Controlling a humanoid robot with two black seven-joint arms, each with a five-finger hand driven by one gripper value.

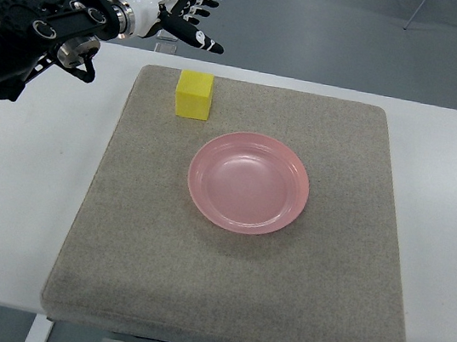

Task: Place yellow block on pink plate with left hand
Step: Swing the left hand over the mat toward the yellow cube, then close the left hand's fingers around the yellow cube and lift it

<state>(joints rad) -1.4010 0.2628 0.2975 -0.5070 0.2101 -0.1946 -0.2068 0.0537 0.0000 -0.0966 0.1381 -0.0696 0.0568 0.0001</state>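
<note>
Left hand (181, 14) above the far left edge of the bench (20, 183), fingers spread, holding nothing. Yellow block (194, 94) sits on the grey mat (228, 291) just below the fingertips, not touched. Pink plate (249, 183) lies on the mat beside the block, apart from it.

Black left arm (34, 30) with silver rings, white hand (179, 13) with black fingertips.

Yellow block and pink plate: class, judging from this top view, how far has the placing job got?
Nothing is finished: the yellow block sits on the grey mat, beside the empty pink plate. In hand: the left hand hovers open beyond the block, holding nothing. Left: grasp, carry, set down on the plate.
</note>
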